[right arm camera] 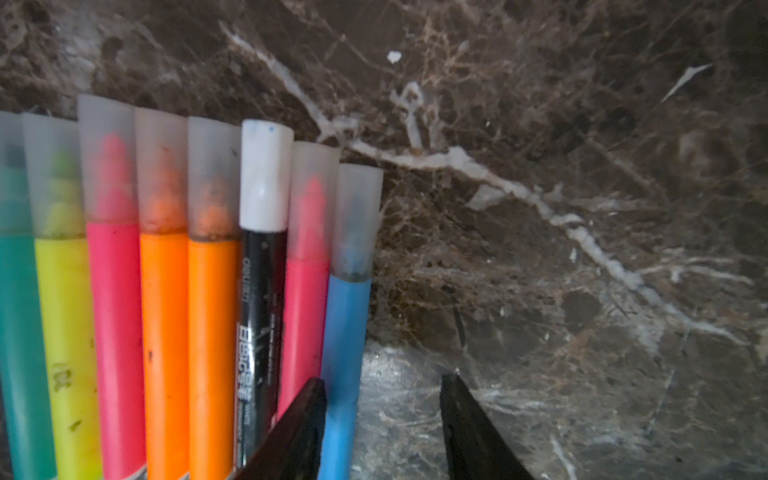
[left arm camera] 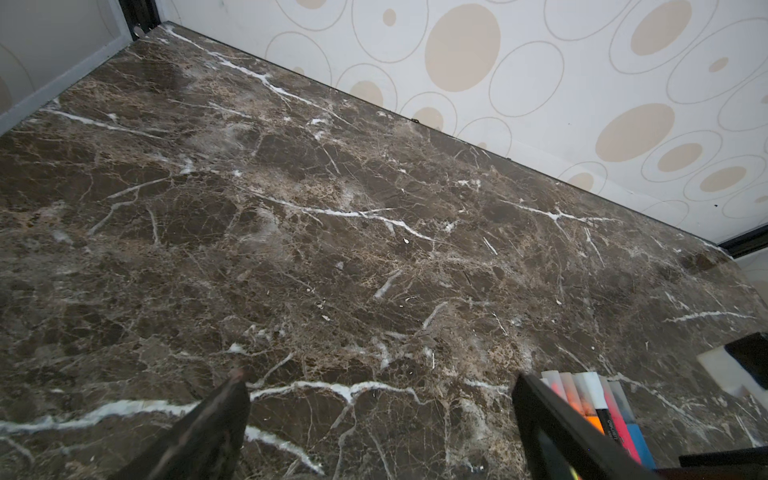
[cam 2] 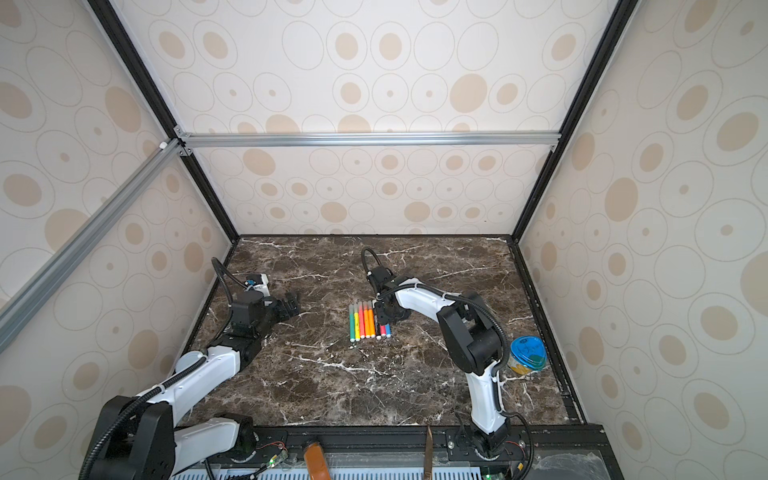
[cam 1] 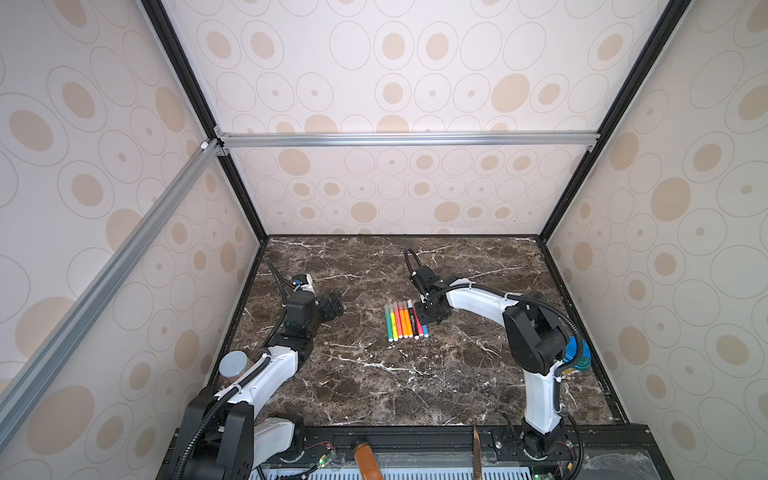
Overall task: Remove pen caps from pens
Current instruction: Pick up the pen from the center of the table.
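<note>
Our right claw [right arm camera: 382,380] stands partly open with nothing gripped. One finger [right arm camera: 305,415] is down between the pink pen [right arm camera: 305,299] and the blue pen [right arm camera: 347,332], and the opposite finger sits over bare marble table [right arm camera: 582,270] with a clear gap to the barrel, so the blue pen lies between the jaws unpinched. The wrist view is blurred this close in, so we can only say the inner finger appears to touch the barrel. Just ahead of the fingertips, the blue pen's frosted cap [right arm camera: 357,220] is seated on it. Outward past the inner finger, the other pens [cam 1: 405,322] lie side by side, touching, all capped. The pen caps [right arm camera: 162,166] are translucent except for one white cap [right arm camera: 266,174] on the black pen. We judge the step in hand to be the first grasp, with no cap off yet. The next move calls for closing squarely on the blue barrel without dragging the pink neighbour, then lifting it clear. The left claw [left arm camera: 378,376] hovers well away beyond the row, jaws spread wide and empty, and could then take the cap and pull along the pen's axis. Farthest from the right claw are two containers, a blue-lidded tub [cam 2: 527,355] back by its own arm's base and a grey-lidded jar [cam 1: 233,365] beside the left arm. Both are lidded, and we cannot see what is inside.
</note>
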Tool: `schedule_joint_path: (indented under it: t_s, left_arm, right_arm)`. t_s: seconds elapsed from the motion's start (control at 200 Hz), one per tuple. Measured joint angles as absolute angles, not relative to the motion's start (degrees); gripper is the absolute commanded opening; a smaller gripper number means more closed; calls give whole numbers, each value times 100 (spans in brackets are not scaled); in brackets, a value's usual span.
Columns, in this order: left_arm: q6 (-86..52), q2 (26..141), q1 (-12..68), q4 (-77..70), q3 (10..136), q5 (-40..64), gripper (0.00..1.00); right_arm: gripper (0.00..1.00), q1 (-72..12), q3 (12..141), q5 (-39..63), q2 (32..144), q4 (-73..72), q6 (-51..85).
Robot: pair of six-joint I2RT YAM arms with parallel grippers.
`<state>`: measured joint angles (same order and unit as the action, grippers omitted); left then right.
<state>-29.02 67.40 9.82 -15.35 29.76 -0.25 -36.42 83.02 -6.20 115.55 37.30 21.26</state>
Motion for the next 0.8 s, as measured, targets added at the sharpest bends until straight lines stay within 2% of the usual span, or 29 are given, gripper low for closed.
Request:
schedule_joint_path:
  t_s: [0.18, 0.445, 0.8]
  left_arm:
    - [-2902, 6757, 982, -1514, 3024, -25, 100]
    - [-2902, 6761, 982, -1481, 3026, -23, 100]
    - [-2928, 6925, 1015, -1441, 3142, 250, 98]
  right_arm:
    - [43, -3642, 8305, -617, 11644, 3734, 2171]
    - [33, -3642, 8296, -598, 11710, 3747, 2200]
    - [8, -3642, 7975, -456, 11559, 3426, 2134]
